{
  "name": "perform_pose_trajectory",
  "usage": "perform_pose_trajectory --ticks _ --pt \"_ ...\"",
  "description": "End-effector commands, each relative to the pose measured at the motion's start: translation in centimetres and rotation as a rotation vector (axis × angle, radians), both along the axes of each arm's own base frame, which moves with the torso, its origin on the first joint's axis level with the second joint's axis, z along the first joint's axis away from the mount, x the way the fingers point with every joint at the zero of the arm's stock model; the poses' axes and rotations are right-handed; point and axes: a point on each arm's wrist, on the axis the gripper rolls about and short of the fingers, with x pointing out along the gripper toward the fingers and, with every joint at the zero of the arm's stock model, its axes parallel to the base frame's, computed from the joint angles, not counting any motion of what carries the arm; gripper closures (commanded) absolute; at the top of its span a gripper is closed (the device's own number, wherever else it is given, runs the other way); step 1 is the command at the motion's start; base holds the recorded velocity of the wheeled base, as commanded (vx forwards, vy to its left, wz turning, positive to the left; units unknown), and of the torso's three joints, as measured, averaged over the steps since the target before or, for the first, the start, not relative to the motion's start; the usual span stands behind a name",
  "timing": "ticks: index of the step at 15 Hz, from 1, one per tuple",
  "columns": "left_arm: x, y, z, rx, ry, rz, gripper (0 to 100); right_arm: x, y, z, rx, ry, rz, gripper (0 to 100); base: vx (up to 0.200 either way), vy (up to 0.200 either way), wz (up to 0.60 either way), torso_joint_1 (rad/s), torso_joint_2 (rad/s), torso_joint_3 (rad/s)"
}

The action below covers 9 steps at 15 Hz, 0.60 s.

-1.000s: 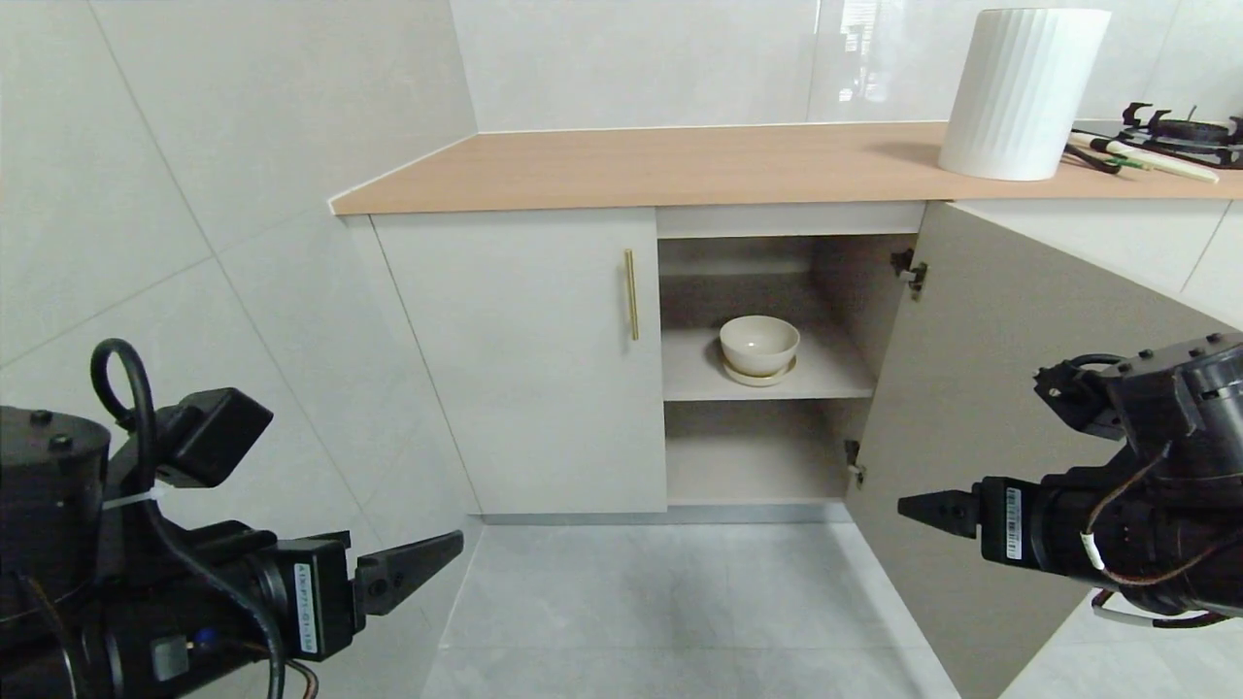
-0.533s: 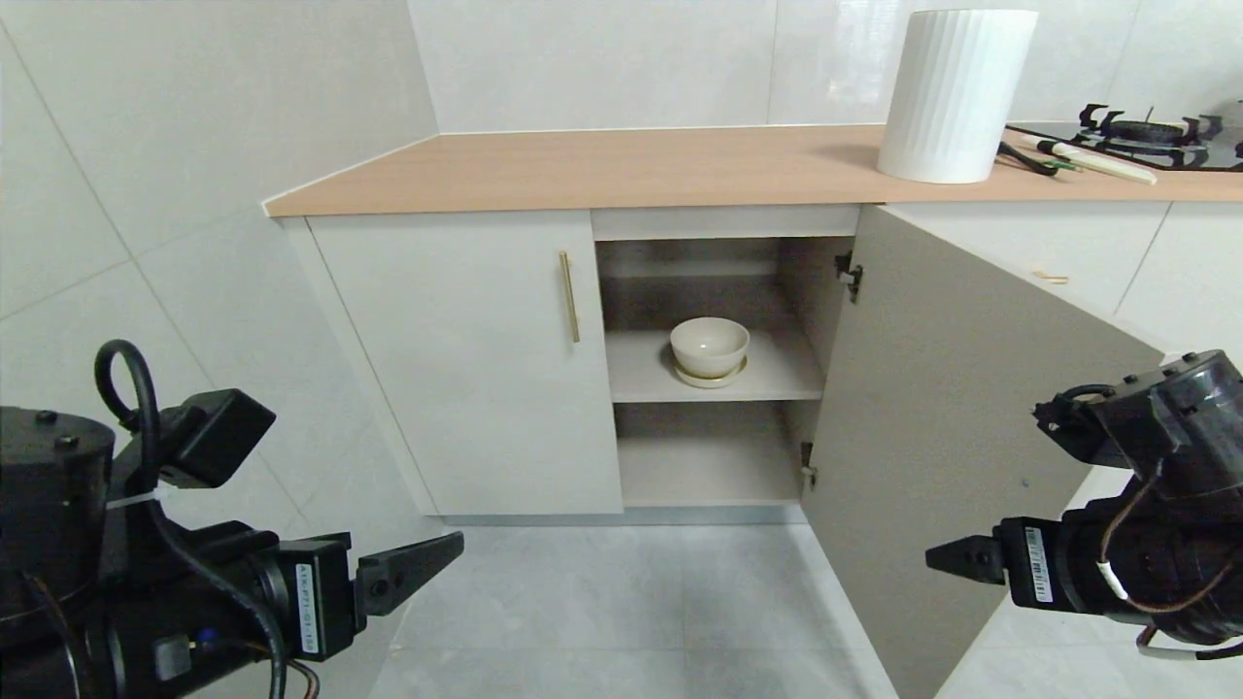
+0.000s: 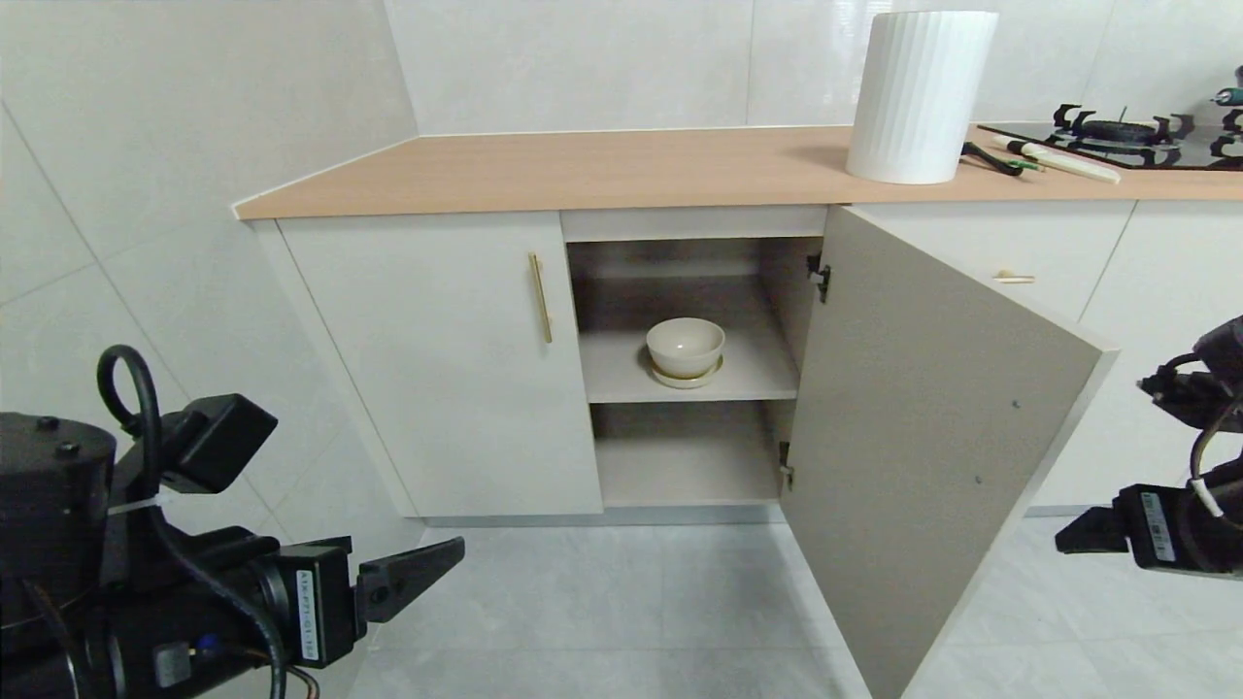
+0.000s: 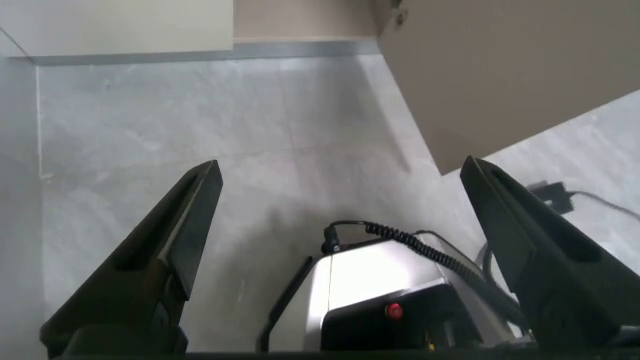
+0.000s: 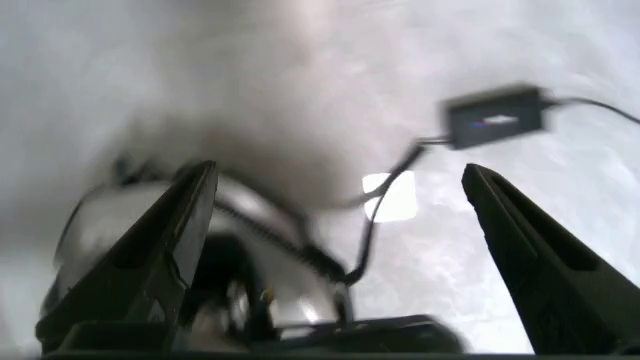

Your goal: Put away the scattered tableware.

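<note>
Right tool point(image 5: 338, 175), fingers point(image 5: 150, 260) spread wide, over pale floor point(image 5: 300, 50), small dark box point(image 5: 497, 113) with cable point(image 5: 605, 106)

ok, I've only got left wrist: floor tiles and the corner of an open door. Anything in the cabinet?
Observer: Yes. A bowl sits on a small plate on the upper shelf of the cabinet.
Operator: Right gripper carrying anything?
Observer: No. The right gripper is open, with nothing between its fingers.
Operator: Anything on the counter?
Observer: A white ribbed container stands on the counter, with a few utensils lying beside it.
</note>
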Motion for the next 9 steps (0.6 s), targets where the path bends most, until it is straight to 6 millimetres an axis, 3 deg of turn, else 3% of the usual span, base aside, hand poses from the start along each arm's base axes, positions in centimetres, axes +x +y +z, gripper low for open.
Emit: perform_pose_trajectory --ticks 1,4,9 --pt "0.0 0.0 0.0 0.000 0.002 0.000 0 1.0 -2.8 0.8 -0.019 -0.036 -0.122 0 0.000 0.000 0.00 0.000 0.00 0.000" --pt "0.1 0.0 -0.1 0.001 0.003 0.000 0 2.0 -5.1 1.1 -0.041 -0.089 -0.191 0 0.000 0.000 0.00 0.000 0.00 0.000" --pt "0.1 0.0 -0.1 0.002 0.004 0.000 0 5.2 -5.5 -0.6 -0.002 -0.178 -0.248 0 0.000 0.000 0.00 0.000 0.00 0.000"
